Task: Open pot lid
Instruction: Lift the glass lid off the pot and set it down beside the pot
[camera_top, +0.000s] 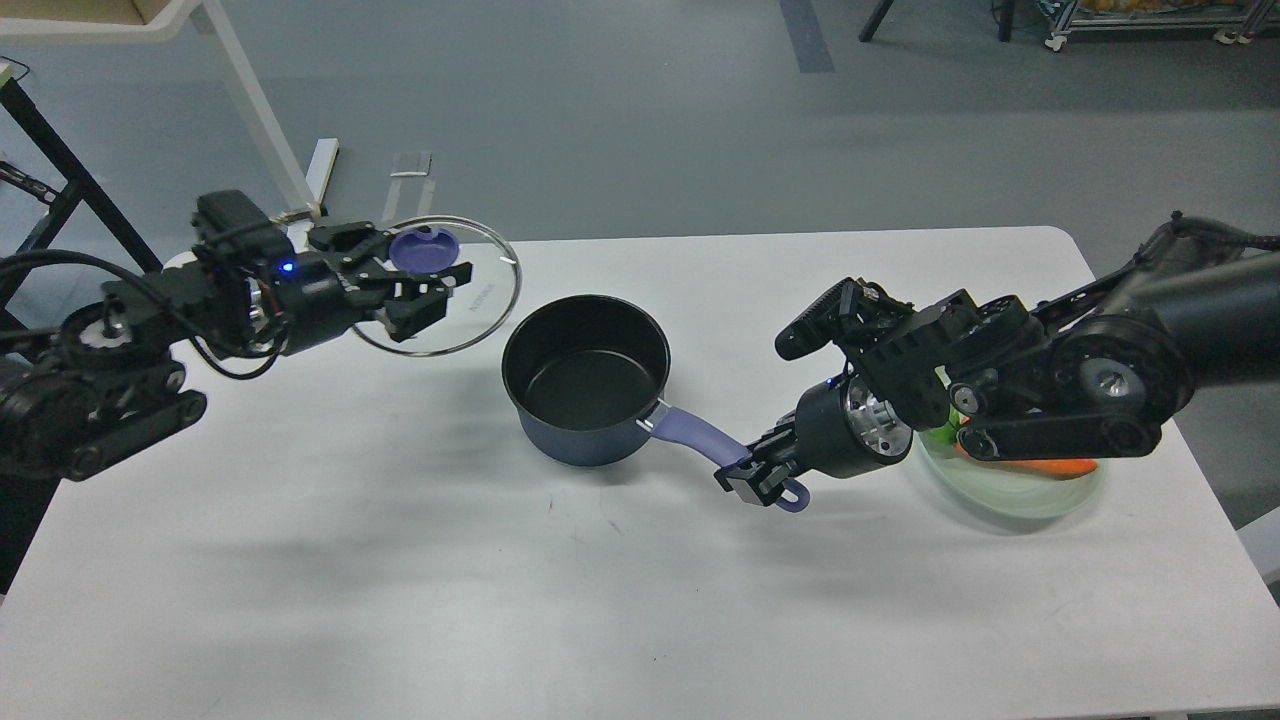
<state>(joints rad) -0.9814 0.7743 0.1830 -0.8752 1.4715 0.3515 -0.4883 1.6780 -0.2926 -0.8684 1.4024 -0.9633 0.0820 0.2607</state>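
lid (470, 300) is hanging off the knob (425, 249) pinched in the left gripper (418, 280), clear of the pot (585, 380), whose handle (700, 440) the right gripper (757, 478) clamps, so a loose pinch could drop it on the table (400, 560).

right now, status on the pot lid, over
Left gripper shut on glass lid, held off to the pot's left. Right gripper shut on pot handle. Pot open, looks empty. Nothing in the way.
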